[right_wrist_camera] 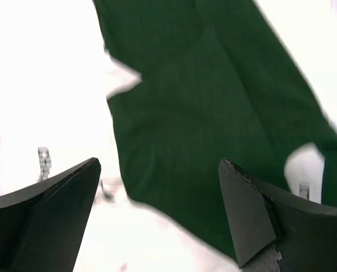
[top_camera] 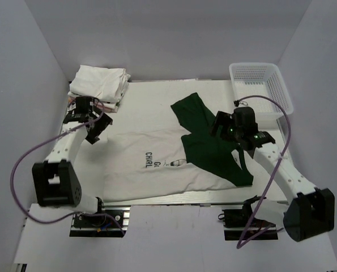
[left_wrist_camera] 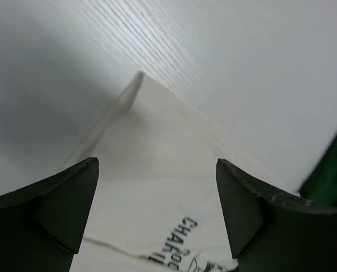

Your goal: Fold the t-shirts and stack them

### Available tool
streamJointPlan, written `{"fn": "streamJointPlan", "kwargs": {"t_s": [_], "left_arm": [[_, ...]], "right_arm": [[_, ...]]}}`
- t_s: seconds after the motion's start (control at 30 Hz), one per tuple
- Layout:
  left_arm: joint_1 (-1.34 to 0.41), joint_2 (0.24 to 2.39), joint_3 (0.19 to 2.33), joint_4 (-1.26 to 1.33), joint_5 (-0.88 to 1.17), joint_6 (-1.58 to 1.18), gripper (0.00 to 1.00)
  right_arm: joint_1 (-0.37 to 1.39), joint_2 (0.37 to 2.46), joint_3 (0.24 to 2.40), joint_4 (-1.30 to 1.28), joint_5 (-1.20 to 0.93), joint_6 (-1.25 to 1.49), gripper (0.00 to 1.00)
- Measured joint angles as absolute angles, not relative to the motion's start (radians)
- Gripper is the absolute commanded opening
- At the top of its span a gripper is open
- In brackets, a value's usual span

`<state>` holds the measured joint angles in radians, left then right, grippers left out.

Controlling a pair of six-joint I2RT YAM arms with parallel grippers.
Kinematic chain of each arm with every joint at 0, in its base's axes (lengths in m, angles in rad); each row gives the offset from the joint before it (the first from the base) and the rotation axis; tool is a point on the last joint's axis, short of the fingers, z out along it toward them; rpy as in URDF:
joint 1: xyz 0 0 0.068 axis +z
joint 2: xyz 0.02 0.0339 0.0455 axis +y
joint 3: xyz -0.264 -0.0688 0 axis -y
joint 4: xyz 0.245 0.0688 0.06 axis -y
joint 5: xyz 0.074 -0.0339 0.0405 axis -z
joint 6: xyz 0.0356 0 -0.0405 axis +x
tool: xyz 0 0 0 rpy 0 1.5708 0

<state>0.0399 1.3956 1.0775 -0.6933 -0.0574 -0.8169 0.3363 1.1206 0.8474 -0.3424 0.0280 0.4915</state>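
At the far left corner of the table (top_camera: 157,90) sits a pile of folded tees (top_camera: 100,82), whitish and a little rumpled on top. Just in front of that pile hangs the left gripper (top_camera: 96,129), its 2 fingers spread wide and gripping nothing. It is above the far left corner of the printed t-shirt (top_camera: 151,153). The left wrist view shows that white corner lying just ahead of the fingertips, with the white cloth running back under the gap between them. The fingers do not touch the cloth.

The printed t-shirt lies flat across the middle of the table, its white body toward the left arm. Part of the dark lettering (top_camera: 148,159) shows near its centre. Toward the right, 1 dark green sleeve is folded in over the white body toward the near edge, and 1 sticks out onto the table at the far side.

The right gripper (top_camera: 219,126) is over this green part, also released, with jaws wide apart and nothing between them. In the right wrist view green cloth fills the space under and beyond the fingers, with white cloth to the left. There is no contact here either.

Beyond the right arm, at the far right corner, stands a white mesh basket (top_camera: 264,82), well apart from the t-shirt's white body.
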Motion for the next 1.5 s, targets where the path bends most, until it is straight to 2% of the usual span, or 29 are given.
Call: {"fn": "streamJointPlan", "kwargs": {"t_s": [0.2, 0.43, 0.5, 0.6, 0.63, 0.7, 0.77, 0.83, 0.87, 1.27, 1.43, 1.5], "left_arm": [[0.057, 1.736, 1.146, -0.642, -0.073, -0.782, 0.82], [0.057, 1.831, 1.198, -0.601, -0.043, -0.75, 0.62], [0.057, 1.865, 1.245, -0.59, -0.04, -0.745, 0.59], [0.057, 1.909, 1.28, -0.578, -0.042, -0.737, 0.47], [0.057, 1.92, 1.282, -0.578, -0.042, -0.732, 0.4], [0.057, 1.922, 1.286, -0.577, -0.039, -0.727, 0.36], [0.057, 1.922, 1.282, -0.572, -0.038, -0.72, 0.26], [0.056, 1.918, 1.267, -0.557, -0.037, -0.714, 0.06], [0.056, 1.913, 1.257, -0.547, -0.035, -0.71, 0.0], [0.056, 1.85, 1.177, -0.48, -0.019, -0.699, 0.0], [0.056, 1.816, 1.171, -0.458, -0.028, -0.694, 0.0], [0.056, 1.81, 1.171, -0.449, -0.035, -0.69, 0.0]], "right_arm": [[0.335, 1.445, 1.127, -0.296, 0.103, 0.446, 0.9], [0.328, 1.797, 1.466, -0.306, 0.171, 0.382, 0.9], [0.322, 1.905, 1.581, -0.327, 0.181, 0.362, 0.9], [0.315, 2.037, 1.718, -0.366, 0.181, 0.333, 0.9], [0.314, 2.071, 1.752, -0.379, 0.182, 0.325, 0.9], [0.31, 2.123, 1.802, -0.403, 0.183, 0.309, 0.9], [0.306, 2.166, 1.846, -0.417, 0.181, 0.296, 0.9], [0.301, 2.203, 1.894, -0.426, 0.177, 0.281, 0.9], [0.299, 2.225, 1.923, -0.423, 0.172, 0.277, 0.9], [0.288, 2.53, 2.194, -0.265, 0.071, 0.21, 0.9], [0.29, 2.608, 2.243, -0.203, 0.045, 0.178, 0.9], [0.291, 2.61, 2.244, -0.199, 0.025, 0.175, 0.84]]}}
